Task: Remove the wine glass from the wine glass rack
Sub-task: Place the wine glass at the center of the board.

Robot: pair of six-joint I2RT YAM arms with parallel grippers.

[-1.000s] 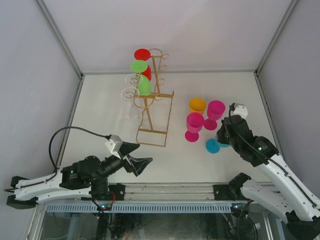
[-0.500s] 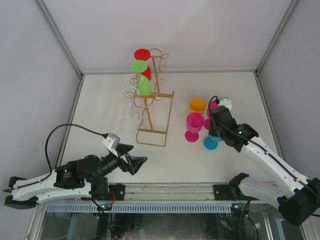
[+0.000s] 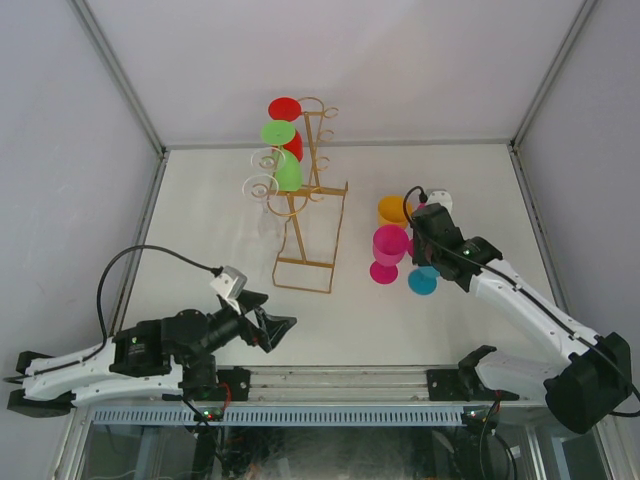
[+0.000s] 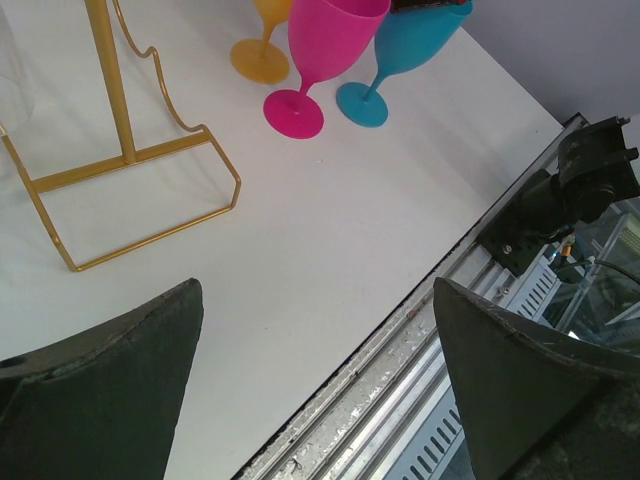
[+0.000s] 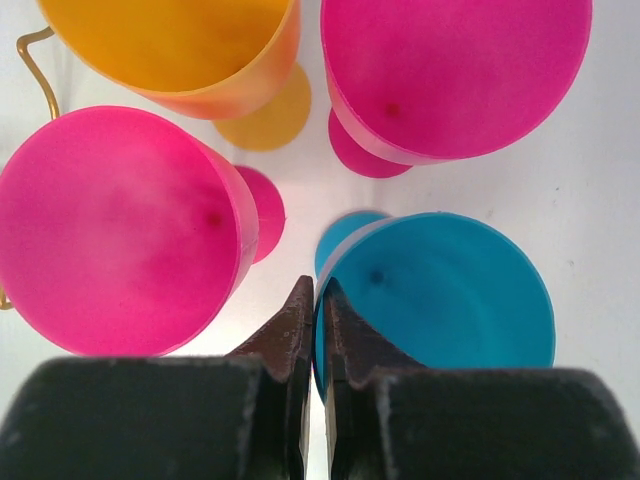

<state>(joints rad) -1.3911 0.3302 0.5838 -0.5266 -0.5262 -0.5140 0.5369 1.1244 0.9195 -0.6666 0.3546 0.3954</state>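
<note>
The gold wire wine glass rack (image 3: 312,195) stands at the back centre; its loop base shows in the left wrist view (image 4: 130,160). Red (image 3: 285,108), green (image 3: 278,132) and two clear glasses (image 3: 262,172) hang on its left hooks. My right gripper (image 3: 428,255) is shut on the rim of a blue wine glass (image 5: 450,290), one finger inside the bowl and one outside (image 5: 320,295). The blue glass leans, with its foot (image 3: 422,282) low at the table. My left gripper (image 3: 275,330) is open and empty near the front edge, in front of the rack's base.
Two pink glasses (image 5: 110,230) (image 5: 455,70) and an orange glass (image 5: 170,40) stand close around the blue one, right of the rack. The table's metal front rail (image 4: 420,380) lies just below my left fingers. White enclosure walls surround the table.
My right arm has swung left and farther back with the blue glass, closer in among the pink and orange glasses. My left gripper has barely shifted.
</note>
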